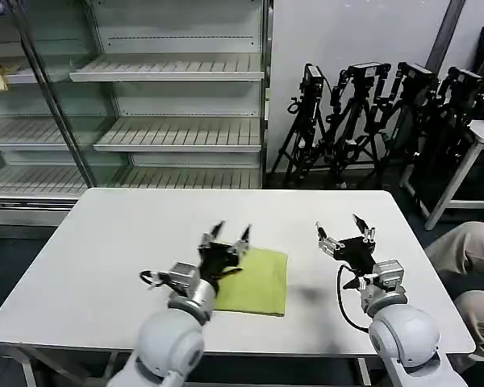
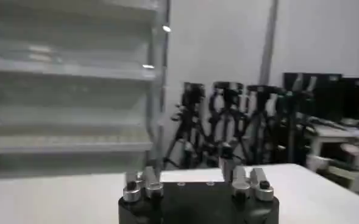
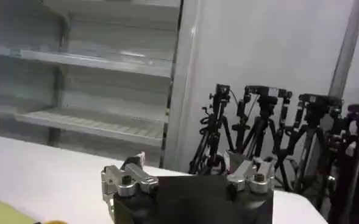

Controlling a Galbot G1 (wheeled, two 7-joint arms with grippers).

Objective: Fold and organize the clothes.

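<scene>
Both grippers hang above the white table [image 1: 105, 242] with their fingers spread and nothing held. Seen from the head camera, the left gripper [image 1: 224, 234] is raised over the near middle of the table, its two fingers pointing up and away, directly over the left edge of the lime shirt [image 1: 258, 282]. That shirt lies folded into a flat rectangle on the table's near centre, partly hidden on its left side by the left arm. The right gripper [image 1: 344, 232] hovers to the right of the shirt, apart from it, fingers also wide. Behind the table stand empty metal shelves [image 1: 169, 97] on the far left and a cluster of black tripods [image 1: 371, 121] against the far wall on the right. From the left wrist camera, the left gripper [image 2: 197, 181] shows its finger bases set apart over the tabletop, facing the shelves and tripods. From the right wrist camera, the right gripper [image 3: 188, 176] shows likewise parted, and a corner of the lime shirt [image 3: 2, 213] shows on the table beside it.
</scene>
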